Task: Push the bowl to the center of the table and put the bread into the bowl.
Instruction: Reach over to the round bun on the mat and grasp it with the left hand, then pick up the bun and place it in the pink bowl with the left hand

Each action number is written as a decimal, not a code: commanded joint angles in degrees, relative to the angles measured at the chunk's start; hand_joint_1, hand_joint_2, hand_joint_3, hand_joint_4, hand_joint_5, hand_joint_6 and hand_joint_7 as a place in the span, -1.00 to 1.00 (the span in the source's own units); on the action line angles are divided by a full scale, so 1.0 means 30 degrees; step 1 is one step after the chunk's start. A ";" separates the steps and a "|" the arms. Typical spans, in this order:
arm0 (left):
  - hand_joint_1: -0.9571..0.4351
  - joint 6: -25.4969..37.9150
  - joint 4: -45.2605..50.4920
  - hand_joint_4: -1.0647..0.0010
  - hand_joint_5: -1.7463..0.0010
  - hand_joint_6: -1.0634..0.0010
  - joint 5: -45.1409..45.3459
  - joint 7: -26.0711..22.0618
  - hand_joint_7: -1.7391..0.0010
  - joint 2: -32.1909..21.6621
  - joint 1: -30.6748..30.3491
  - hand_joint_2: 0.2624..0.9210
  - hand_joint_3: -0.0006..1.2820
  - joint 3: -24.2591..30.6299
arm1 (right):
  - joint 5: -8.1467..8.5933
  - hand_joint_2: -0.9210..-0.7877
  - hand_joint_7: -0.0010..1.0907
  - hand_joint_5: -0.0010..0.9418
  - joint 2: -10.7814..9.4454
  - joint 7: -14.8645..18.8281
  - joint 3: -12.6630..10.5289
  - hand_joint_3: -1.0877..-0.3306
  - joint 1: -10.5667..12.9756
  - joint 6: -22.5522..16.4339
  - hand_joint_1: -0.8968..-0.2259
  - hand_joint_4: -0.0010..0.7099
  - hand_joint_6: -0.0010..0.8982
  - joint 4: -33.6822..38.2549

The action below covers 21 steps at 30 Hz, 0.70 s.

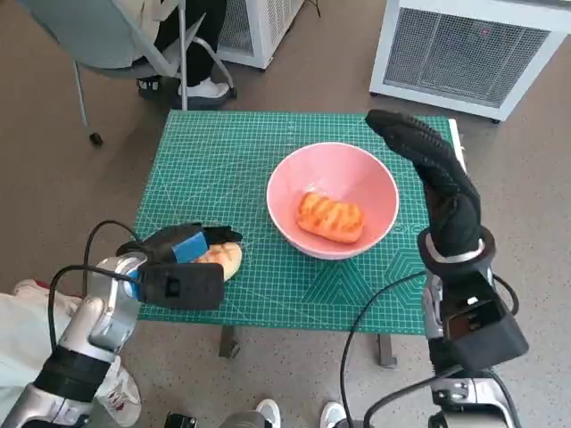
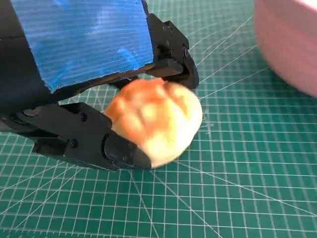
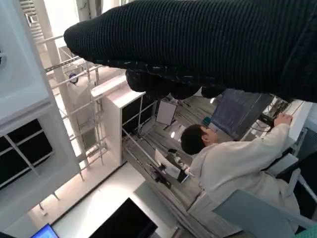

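glossy smooth pink bowl (image 1: 332, 198), matt gridded green mat (image 1: 214, 160), knitted glove (image 1: 442, 178).

- Bright, even light, with only soft shadows on the table (image 1: 223, 160).
- The bowl (image 2: 292, 44) looks blurry up close.
- Bright glare in the room behind.

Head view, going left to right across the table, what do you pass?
Left hand gripping a bread roll → pink bowl with a grilled bread inside → right hand, raised beside the bowl.

Small table (image 1: 268, 294), green cutting mat (image 1: 223, 160), pink bowl (image 1: 332, 198), bread roll (image 1: 223, 259)
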State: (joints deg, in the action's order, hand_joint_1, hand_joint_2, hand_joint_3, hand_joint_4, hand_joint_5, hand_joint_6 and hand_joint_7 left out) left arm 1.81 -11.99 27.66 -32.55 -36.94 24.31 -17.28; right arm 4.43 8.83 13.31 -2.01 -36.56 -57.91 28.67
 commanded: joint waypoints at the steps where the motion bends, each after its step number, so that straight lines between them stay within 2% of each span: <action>1: 0.38 -0.0176 0.0881 -0.19 -0.40 -0.07 -0.0390 -0.0269 -0.41 -0.0317 -0.0358 0.98 -0.80 0.0435 | 0.0057 -1.00 0.36 0.02 0.0008 0.0125 0.0068 -0.29 0.0429 0.0284 -0.06 -0.72 -1.00 0.0011; 11: 0.38 0.0535 0.3406 -0.17 -0.49 -0.11 -0.0936 -0.0801 -0.34 -0.0323 0.0363 0.98 -0.80 0.1582 | 0.0119 -1.00 0.36 0.05 -0.0014 0.0163 0.0060 -0.30 0.0335 0.0351 -0.04 -0.72 -1.00 0.0145; 21: 0.38 0.2096 0.5942 -0.20 -0.47 -0.10 -0.1323 -0.1055 -0.34 0.0282 0.2570 0.97 -0.80 0.2454 | 0.0185 -1.00 0.37 0.07 -0.0020 0.0231 0.0078 -0.30 0.0286 0.0279 -0.04 -0.73 -1.00 0.0234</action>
State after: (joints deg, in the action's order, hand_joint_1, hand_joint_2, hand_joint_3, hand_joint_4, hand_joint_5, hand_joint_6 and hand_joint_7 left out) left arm 6.87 2.97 24.39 -35.62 -37.00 28.96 -10.81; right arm 4.45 8.78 13.37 -2.00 -36.56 -57.53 28.79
